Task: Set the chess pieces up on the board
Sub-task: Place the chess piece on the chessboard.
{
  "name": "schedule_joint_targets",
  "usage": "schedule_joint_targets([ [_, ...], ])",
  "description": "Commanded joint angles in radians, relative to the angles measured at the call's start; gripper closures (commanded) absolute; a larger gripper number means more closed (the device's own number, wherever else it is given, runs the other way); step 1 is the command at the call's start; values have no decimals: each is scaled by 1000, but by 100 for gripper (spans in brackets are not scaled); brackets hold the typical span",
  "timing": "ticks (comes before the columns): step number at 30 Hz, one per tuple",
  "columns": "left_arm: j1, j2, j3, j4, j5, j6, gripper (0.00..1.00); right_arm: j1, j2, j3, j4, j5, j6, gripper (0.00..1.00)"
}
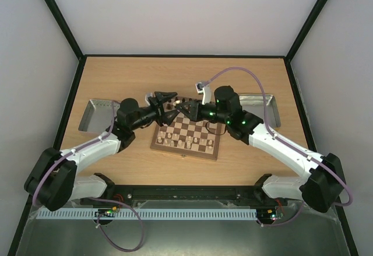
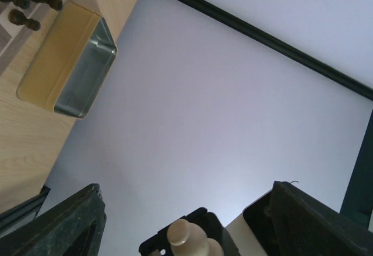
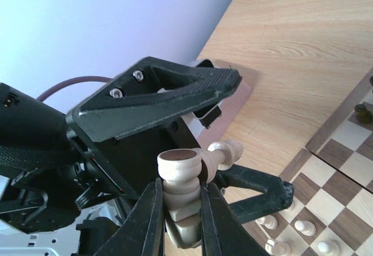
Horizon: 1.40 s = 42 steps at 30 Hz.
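Cream piece [image 3: 180,183] between right fingers [image 3: 145,221]; tray [image 2: 81,81] nearby.

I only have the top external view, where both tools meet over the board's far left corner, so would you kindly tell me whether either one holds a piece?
Observer: Yes. The right wrist view shows the right tool shut on a pale piece, clamped between its two fingers.
Operator: Thank you. Is the left tool gripping it too?
Observer: No. In the left wrist view the left tool is wide open, with a clear gap between the piece and each finger.
Operator: Are the pieces on the board nearby standing?
Observer: The right wrist view shows small pale pieces standing upright on the board, close by the tools.
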Motion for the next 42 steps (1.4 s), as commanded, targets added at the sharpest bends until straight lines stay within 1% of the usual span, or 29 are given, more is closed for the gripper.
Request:
schedule_joint_targets([
  [1, -1, 9, -31, 170, 17, -157, 26, -4, -28, -17, 74, -32, 6, 91],
  [4, -2, 8, -44, 179, -3, -178, 37, -4, -36, -23, 94, -47, 15, 91],
  [9, -4, 16, -48, 219, -3, -210, 50, -5, -44, -29, 101, -59, 17, 90],
  [14, -4, 23, -47, 236, -8, -217, 65, -5, -42, -35, 97, -72, 14, 90],
  [19, -4, 19, -36, 211, -25, -177, 83, -4, -52, -47, 70, -73, -1, 90],
  [22, -2, 8, -15, 155, -40, -115, 89, -5, -62, -52, 38, -62, -17, 90],
  [25, 6, -14, 6, 56, -68, -6, 91, -4, -73, -52, -22, -42, -41, 90],
  [28, 26, -47, 19, -58, -104, 151, 91, -4, -86, -50, -116, 3, -86, 90],
  [31, 39, -93, 47, -254, -164, 414, 91, -4, -82, -38, -232, 121, -108, 90],
  [33, 38, -121, 97, -422, -232, 600, 91, -5, -64, -24, -320, 227, -108, 90],
  [34, 36, -131, 114, -482, -262, 687, 91, -5, -45, -14, -361, 289, -106, 90],
  [36, 34, -151, 126, -584, -327, 817, 91, -8, 5, 7, -433, 386, -112, 91],
  [39, 34, -165, 123, -667, -376, 955, 90, -19, 94, 28, -501, 481, -110, 91],
  [42, 34, -163, 111, -691, -368, 1032, 90, -27, 183, 37, -518, 548, -114, 91],
])
